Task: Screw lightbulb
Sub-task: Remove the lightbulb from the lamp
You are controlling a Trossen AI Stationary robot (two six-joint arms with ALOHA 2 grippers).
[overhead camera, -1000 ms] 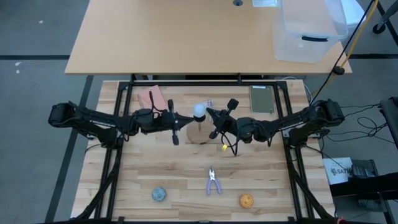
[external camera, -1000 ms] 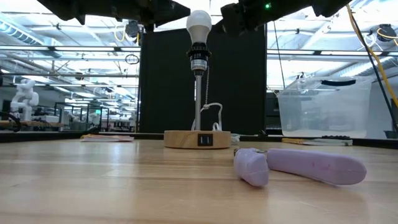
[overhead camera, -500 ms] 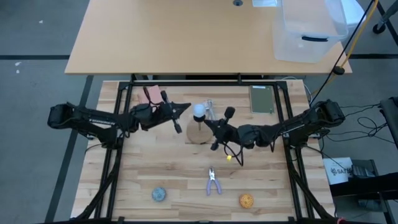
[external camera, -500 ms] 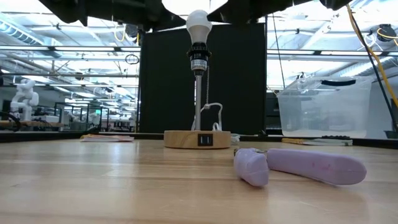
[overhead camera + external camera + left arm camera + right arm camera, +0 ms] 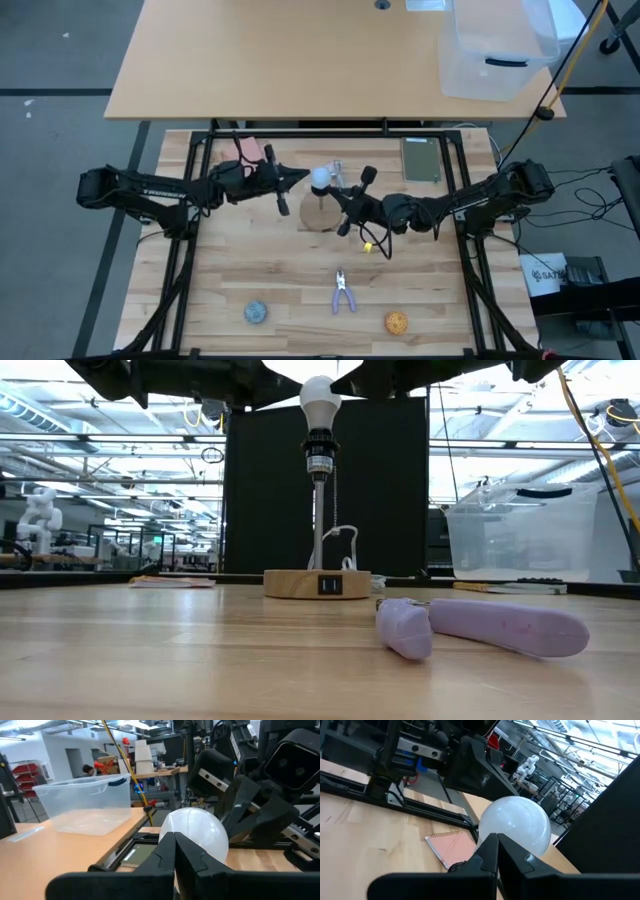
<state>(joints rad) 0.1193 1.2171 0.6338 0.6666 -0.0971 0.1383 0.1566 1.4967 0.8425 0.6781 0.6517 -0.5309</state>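
- The lightbulb (image 5: 320, 179) sits near the centre of the high view, already seated upright on top of the lamp post (image 5: 318, 510). Its long axis runs vertically, down into the round wooden stand (image 5: 318, 583).
- My left pincer (image 5: 297, 177) points at the bulb from its left in the high view. Its tips are closed together just beside the glass and grasp nothing.
- My right pincer (image 5: 337, 190) faces the bulb from its right, about equally near. Its fingers are also pressed shut and empty.
- In both wrist views the white globe fills the space just past my closed fingertips. I cannot tell whether they touch it.
- My judgement: the shut pincers can turn the bulb about its upright axis by stroking its opposite sides in opposite directions.
- The clear plastic bin (image 5: 497, 50) sits at the upper right of the high view. I see nothing inside it.
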